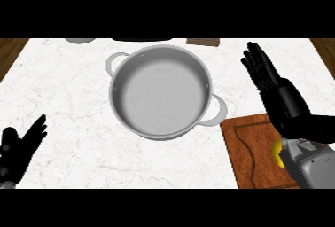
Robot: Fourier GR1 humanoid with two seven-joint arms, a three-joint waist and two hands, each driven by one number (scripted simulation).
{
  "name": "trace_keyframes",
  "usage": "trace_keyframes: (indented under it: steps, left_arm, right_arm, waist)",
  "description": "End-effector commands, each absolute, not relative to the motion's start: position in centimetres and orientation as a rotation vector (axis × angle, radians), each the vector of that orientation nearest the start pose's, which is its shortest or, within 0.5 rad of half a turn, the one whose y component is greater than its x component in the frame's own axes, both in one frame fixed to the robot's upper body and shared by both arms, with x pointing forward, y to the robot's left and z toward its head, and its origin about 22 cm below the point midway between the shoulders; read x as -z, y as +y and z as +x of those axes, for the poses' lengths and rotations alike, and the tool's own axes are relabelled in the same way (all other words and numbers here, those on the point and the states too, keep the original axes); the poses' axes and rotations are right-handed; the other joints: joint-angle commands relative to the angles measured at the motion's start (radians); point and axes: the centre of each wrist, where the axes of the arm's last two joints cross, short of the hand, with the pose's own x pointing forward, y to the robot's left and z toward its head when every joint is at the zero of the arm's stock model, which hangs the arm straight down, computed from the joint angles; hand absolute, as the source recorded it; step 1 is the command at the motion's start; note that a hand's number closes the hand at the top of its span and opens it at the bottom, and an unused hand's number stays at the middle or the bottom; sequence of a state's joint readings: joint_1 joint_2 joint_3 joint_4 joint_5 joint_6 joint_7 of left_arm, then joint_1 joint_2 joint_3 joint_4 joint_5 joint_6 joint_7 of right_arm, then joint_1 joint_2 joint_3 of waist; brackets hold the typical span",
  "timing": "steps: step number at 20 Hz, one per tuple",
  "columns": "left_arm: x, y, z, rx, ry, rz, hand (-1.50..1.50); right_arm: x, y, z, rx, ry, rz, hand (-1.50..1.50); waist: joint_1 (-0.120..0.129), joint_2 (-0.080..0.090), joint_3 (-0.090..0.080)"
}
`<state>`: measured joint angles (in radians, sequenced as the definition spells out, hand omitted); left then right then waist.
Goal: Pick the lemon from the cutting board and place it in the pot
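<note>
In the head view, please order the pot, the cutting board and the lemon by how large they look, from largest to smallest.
1. Pot: clearly the largest.
2. Cutting board: smaller as seen, but the right arm covers part of it and it runs off the view's edge.
3. Lemon: smallest; only a yellow sliver shows beside the arm, so its full size is unsure.

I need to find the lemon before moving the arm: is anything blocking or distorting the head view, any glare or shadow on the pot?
Head view: the right hand and its forearm cover most of the lemon, leaving only a yellow sliver on the cutting board; the pot looks stretched taller than wide, evenly lit, no glare, with soft shading inside; the left hand rests open at lower left.
</note>
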<state>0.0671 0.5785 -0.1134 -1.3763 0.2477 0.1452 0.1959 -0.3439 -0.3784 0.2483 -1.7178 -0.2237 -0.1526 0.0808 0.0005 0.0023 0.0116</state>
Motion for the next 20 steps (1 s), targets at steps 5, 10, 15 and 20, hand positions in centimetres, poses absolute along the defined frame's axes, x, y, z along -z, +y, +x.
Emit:
trace_keyframes:
  steps: [5, 10, 15, 20]
  left_arm:
    - [-4.1, 27.9, 26.0, 0.02, -1.451, 0.132, 0.0]
    - [-4.8, 27.6, 25.9, -0.012, -1.461, 0.081, 0.0]
    - [-5.1, 24.5, 25.6, -0.031, -1.47, 0.056, 0.0]
    - [-5.0, 24.0, 25.6, -0.028, -1.474, 0.049, 0.0]
  right_arm:
    - [-8.4, -24.2, 29.2, -0.085, -1.613, 0.219, -1.5]
    - [-8.6, -32.4, 27.3, -0.317, -1.714, -0.593, -1.5]
    - [-8.9, -34.2, 20.2, -0.493, -1.824, -0.594, -1.5]
    - [-14.5, -35.8, 18.4, -0.699, -1.586, -0.754, -1.5]
  waist:
    - [-0.011, -0.002, -0.009]
    - [-0.064, -0.017, -0.01]
    - [-0.058, -0.015, -0.011]
    - [-0.052, -0.012, -0.015]
